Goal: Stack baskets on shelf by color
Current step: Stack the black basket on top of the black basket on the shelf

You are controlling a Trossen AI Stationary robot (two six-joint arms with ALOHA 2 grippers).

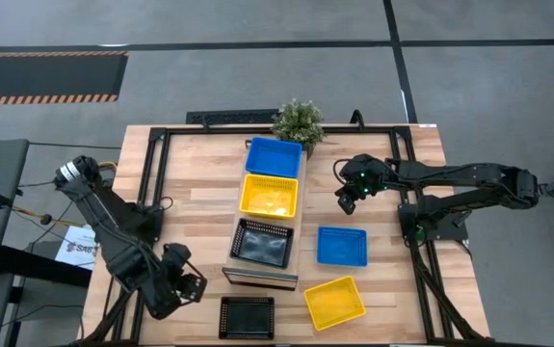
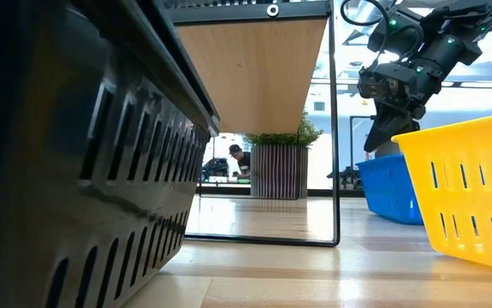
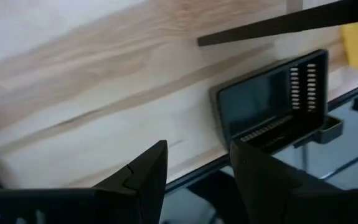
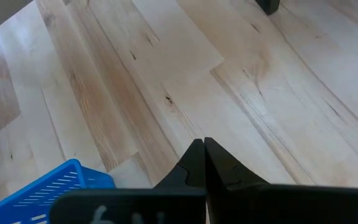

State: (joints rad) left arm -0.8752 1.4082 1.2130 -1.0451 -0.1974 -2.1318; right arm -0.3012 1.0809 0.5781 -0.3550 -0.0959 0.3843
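I am looking down on a pale, grained wooden table (image 1: 190, 183) with the shelf (image 1: 305, 217), a long light plank on a dark frame, running down the middle of the high view. Three mesh-sided plastic trays are sitting in a row on it: a blue basket (image 1: 274, 157) at the top, a yellow basket (image 1: 269, 196) in the middle, a black basket (image 1: 261, 242) at the bottom. Off the shelf, on the tabletop, a second blue basket (image 1: 341, 246) is lying right of centre, a second yellow basket (image 1: 334, 302) is lying tilted below it, and a second black basket (image 1: 247, 316) is resting at the bottom edge.

The left gripper (image 1: 186, 285) is hovering at lower left, just beside that low black basket; in its wrist view I am seeing its two dark fingers (image 3: 142, 180) standing apart with nothing between them, and the black basket's slotted wall beyond. The right gripper (image 1: 346, 202) is hanging above bare wood right of the shelf, above the loose blue basket; its wrist view is showing its fingers (image 4: 192, 163) pressed together, empty.

Only the low view is showing the plank's underside, the thin dark frame leg, and the slotted sides of the baskets up close. A small potted plant (image 1: 298, 120) is standing at the table's top edge. A person (image 2: 239, 161) is showing far off in the room.
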